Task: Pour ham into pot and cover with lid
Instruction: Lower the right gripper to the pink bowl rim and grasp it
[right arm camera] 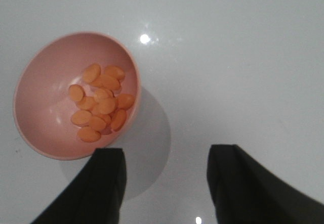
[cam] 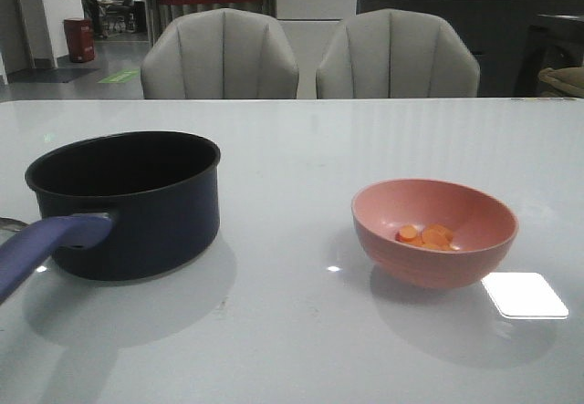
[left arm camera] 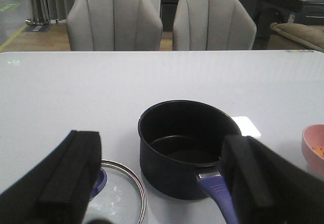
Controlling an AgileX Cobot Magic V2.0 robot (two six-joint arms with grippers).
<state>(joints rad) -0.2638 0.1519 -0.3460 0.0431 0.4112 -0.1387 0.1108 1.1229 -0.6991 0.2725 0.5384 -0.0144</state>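
Glossy white worktop (cam: 301, 149) before two grey chairs (cam: 219, 57), ham (cam: 427, 236) slices in pink bowl (cam: 434, 231) at right, empty pot (cam: 128, 203) at left, lid (left arm camera: 119, 193) flat beside pot, left gripper (left arm camera: 162, 193) jaws apart above lid and pot handle, right gripper (right arm camera: 164, 183) jaws apart, empty, above worktop just beside bowl.

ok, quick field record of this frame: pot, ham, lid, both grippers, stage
pot: on table, left side, empty, uncovered
ham: orange slices, all in pink bowl, right of pot
lid: flat on table beside pot, partly hidden by left gripper
left gripper: jaws open, holding nothing
right gripper: jaws open, above table next to bowl, not touching it
stage: nothing poured, pot not covered
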